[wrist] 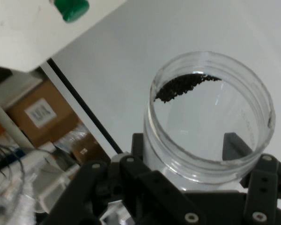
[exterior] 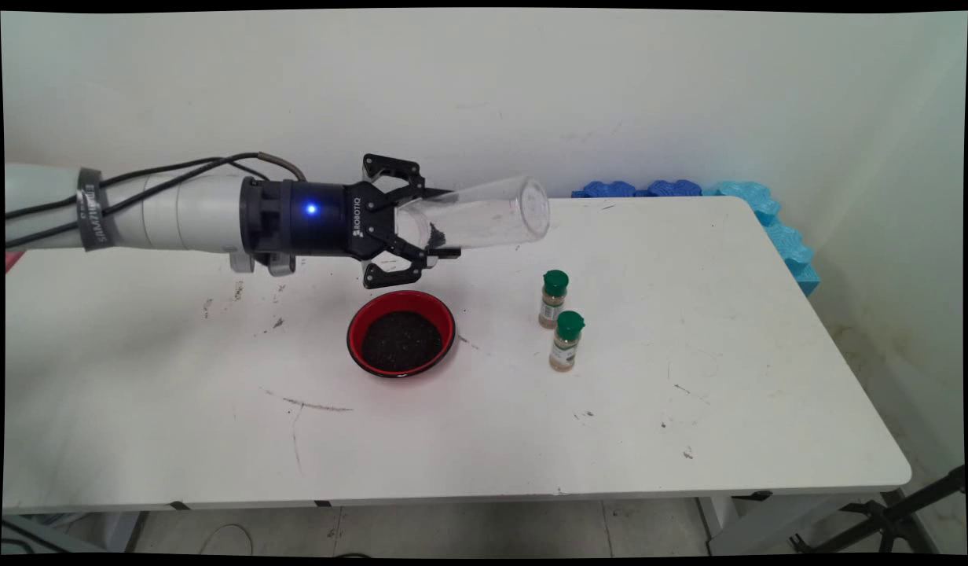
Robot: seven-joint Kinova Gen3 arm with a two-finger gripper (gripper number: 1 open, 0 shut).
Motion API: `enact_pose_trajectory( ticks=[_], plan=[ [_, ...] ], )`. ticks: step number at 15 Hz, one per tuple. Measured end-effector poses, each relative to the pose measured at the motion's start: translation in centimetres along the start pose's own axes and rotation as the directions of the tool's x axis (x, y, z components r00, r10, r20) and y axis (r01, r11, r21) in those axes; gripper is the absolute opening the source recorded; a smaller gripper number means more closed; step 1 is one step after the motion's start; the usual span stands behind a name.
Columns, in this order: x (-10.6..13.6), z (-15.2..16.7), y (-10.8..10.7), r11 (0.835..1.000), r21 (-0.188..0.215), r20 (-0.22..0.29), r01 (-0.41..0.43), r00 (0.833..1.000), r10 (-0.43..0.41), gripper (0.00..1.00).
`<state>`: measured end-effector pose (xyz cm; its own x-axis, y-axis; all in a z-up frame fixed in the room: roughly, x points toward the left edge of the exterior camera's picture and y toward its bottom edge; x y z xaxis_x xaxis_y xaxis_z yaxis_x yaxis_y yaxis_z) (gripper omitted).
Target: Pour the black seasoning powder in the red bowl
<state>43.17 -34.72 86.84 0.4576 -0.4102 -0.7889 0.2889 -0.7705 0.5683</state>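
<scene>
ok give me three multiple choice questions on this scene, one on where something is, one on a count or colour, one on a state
1. Where is the red bowl relative to the gripper?
A. On the table below it
B. At the table's far right corner
C. Held between the fingers

2. How many green-capped spice jars stand on the table?
A. One
B. Two
C. Four

3. What state is the clear cup in?
A. Upright on the table and full
B. Lying flat on the table
C. Held on its side in the air, nearly empty

Answers:
1. A, the bowl of dark grains sits on the table just under the gripper in the main view.
2. B, one spice jar stands just behind another spice jar, right of the bowl.
3. C, the fingers grip the cup sideways above the table, and the hand view shows only a small clump of dark grains inside.
</scene>
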Motion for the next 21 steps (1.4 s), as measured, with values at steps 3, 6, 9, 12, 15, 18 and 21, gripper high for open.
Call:
enact_pose_trajectory(
  ticks=[3,6,9,12,15,18,21],
  plan=[
    [0.0,0.0,0.3,0.993,0.033,-0.016,-0.11,0.994,0.111,0.0],
    [0.0,0.1,0.7,0.969,0.085,-0.015,-0.231,0.972,0.233,0.0],
    [-0.7,0.3,1.5,0.931,0.117,-0.005,-0.345,0.937,0.348,0.0],
    [-1.2,0.5,2.2,0.877,0.148,0.009,-0.458,0.887,0.462,0.0],
    [-1.6,0.7,3.0,0.808,0.178,0.012,-0.562,0.822,0.57,0.0],
    [-2.0,0.8,3.7,0.696,0.211,0.04,-0.686,0.718,0.695,0.0],
    [-2.5,0.9,4.2,0.548,0.226,0.091,-0.806,0.577,0.811,0.0]
  ],
)
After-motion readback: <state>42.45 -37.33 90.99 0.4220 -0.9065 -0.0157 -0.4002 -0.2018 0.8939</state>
